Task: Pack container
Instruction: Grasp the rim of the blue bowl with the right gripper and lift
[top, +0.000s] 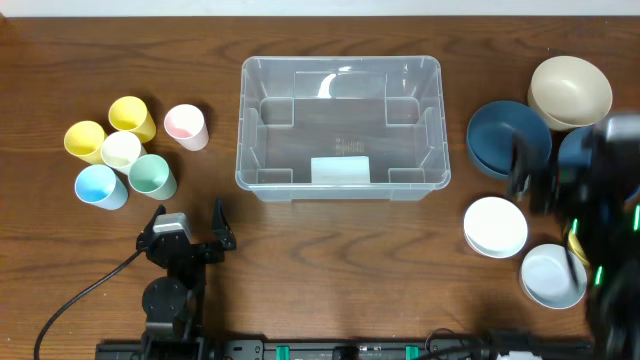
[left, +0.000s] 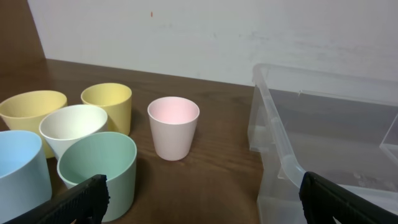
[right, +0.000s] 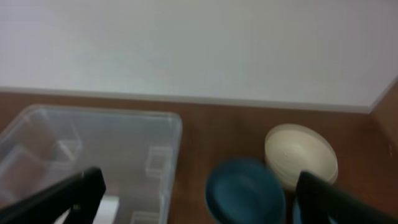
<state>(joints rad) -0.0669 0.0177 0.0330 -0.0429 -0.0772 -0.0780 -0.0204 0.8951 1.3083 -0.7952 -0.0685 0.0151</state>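
Note:
The clear container (top: 340, 70) stands at the table's middle back and holds only a white label. It also shows in the left wrist view (left: 280, 149) and in the right wrist view (right: 124, 116). My left gripper (top: 188, 222) is open and empty near the front left, between the cups and the container, as the left wrist view (left: 208, 208) shows. My right gripper (top: 540, 178) is blurred, open and empty, above the bowls at the right. In the right wrist view (right: 199, 202) it faces a dark blue bowl (right: 245, 190).
Several cups stand at the left: two yellow (top: 131, 118), pink (top: 185, 126), white (top: 121, 150), green (top: 152, 175) and blue (top: 100, 186). Bowls lie at the right: dark blue (top: 500, 135), beige (top: 569, 92), white (top: 495, 226) and pale (top: 553, 276).

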